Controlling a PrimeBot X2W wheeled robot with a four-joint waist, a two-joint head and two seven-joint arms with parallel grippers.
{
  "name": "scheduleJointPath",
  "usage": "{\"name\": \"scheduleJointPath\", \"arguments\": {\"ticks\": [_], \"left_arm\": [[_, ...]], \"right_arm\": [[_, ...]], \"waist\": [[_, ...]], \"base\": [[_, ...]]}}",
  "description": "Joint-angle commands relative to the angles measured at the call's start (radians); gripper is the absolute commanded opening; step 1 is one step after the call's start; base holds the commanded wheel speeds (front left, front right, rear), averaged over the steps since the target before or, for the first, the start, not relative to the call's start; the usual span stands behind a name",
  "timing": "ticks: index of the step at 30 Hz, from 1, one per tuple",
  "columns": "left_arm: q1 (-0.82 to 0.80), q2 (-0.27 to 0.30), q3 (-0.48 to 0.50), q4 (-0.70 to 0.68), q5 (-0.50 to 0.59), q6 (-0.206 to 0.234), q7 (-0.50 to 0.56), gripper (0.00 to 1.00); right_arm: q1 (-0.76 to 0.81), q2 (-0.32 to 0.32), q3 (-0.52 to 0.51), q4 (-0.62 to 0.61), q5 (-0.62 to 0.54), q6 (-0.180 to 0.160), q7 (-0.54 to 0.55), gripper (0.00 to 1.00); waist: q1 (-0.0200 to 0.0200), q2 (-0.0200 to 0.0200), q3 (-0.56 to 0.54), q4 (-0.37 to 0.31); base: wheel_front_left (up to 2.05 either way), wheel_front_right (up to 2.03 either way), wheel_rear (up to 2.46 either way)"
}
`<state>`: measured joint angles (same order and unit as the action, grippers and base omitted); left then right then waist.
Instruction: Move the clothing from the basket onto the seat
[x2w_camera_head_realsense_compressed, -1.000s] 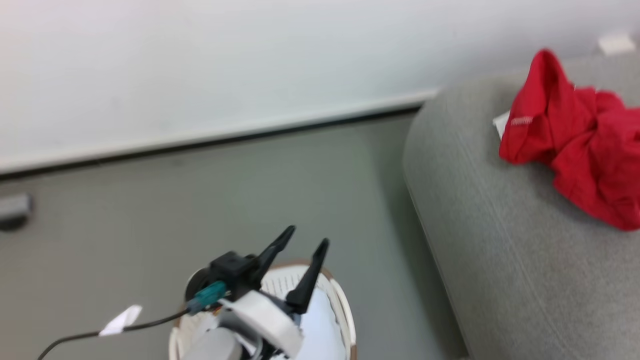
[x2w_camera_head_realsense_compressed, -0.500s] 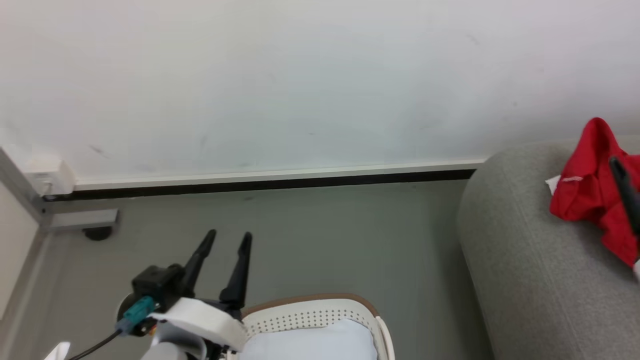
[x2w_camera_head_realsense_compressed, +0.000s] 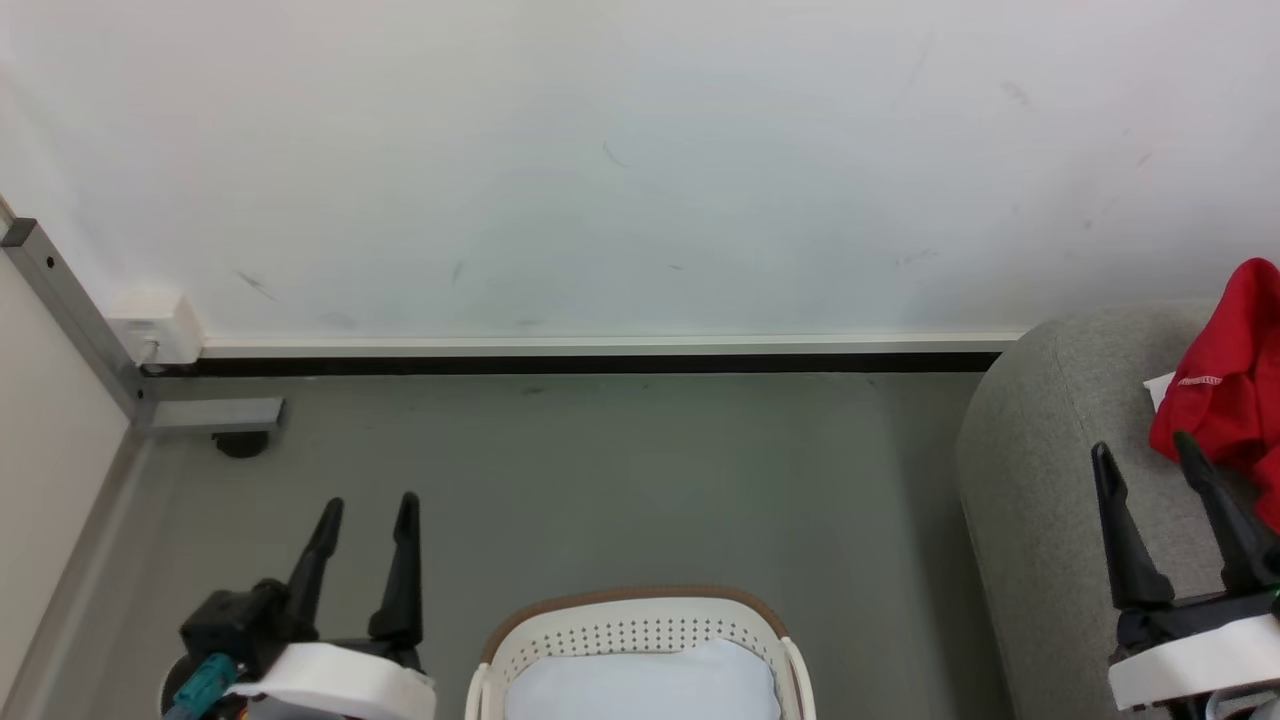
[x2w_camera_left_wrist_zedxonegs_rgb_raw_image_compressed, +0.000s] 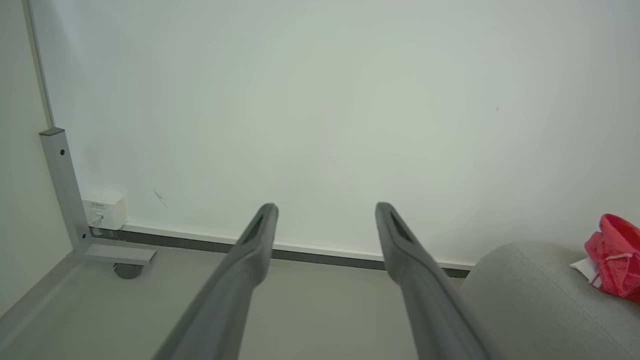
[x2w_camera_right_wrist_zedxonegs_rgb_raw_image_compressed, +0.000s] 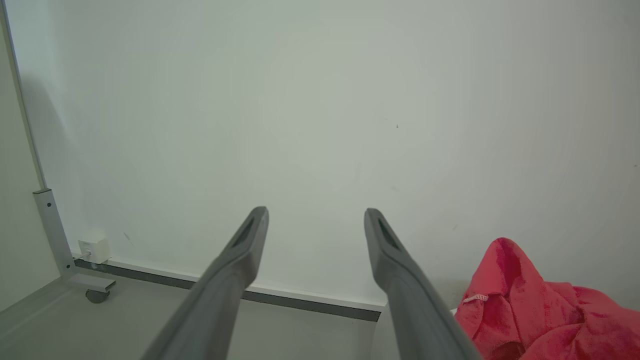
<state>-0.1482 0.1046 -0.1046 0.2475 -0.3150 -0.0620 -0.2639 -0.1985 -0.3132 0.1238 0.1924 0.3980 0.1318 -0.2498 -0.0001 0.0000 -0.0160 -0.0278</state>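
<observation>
Both arms have swung to the left since half a second ago, and the head camera has turned as well, so the whole scene sits differently. Back then the left jaws overlapped the left rim of the basket (x2w_camera_head_realsense_compressed: 640, 602); now they stand clear of it, over the grey floor (x2w_camera_head_realsense_compressed: 620, 480), their two dark fingers (x2w_camera_head_realsense_compressed: 405, 560) wide apart with nothing between them. Of the right jaws only one finger showed before, at the picture's edge; now both fingers (x2w_camera_head_realsense_compressed: 1120, 530) rise over the rounded left end of the sofa (x2w_camera_head_realsense_compressed: 1040, 480), also wide apart and empty.

A crumpled heap of red clothing (x2w_camera_head_realsense_compressed: 1225, 390) lies on the sofa seat, just beyond the right fingertips and apart from them; both wrist views show it there too (x2w_camera_left_wrist_zedxonegs_rgb_raw_image_compressed: 617, 255) (x2w_camera_right_wrist_zedxonegs_rgb_raw_image_compressed: 530, 310). The basket rests on the floor between the two arms, well apart from the sofa, with just its pale lining (x2w_camera_head_realsense_compressed: 640, 685) visible inside.
</observation>
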Motion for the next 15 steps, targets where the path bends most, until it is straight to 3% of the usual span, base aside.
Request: {"name": "scheduleJointPath", "arguments": {"ticks": [1, 9, 15], "left_arm": [[0.022, -0.004, 0.029, -0.008, 0.041, 0.002, -0.001, 1.00], [0.066, -0.039, 0.095, -0.026, 0.143, -0.024, -0.001, 1.00], [0.075, -0.049, 0.101, -0.003, 0.172, -0.040, -0.001, 1.00]], "right_arm": [[0.040, 0.026, -0.012, -0.001, -0.021, -0.002, -0.010, 1.00], [0.117, 0.131, -0.022, -0.038, -0.078, -0.002, -0.015, 1.00], [0.124, 0.159, -0.010, -0.027, -0.090, -0.002, -0.015, 1.00]], "waist": [[0.0001, 0.0000, 0.002, -0.003], [0.0001, 0.0000, 0.013, -0.023], [0.0001, 0.0000, 0.015, -0.037]], "base": [[0.00, 0.00, 0.00], [0.00, 0.00, 0.00], [0.00, 0.00, 0.00]]}}
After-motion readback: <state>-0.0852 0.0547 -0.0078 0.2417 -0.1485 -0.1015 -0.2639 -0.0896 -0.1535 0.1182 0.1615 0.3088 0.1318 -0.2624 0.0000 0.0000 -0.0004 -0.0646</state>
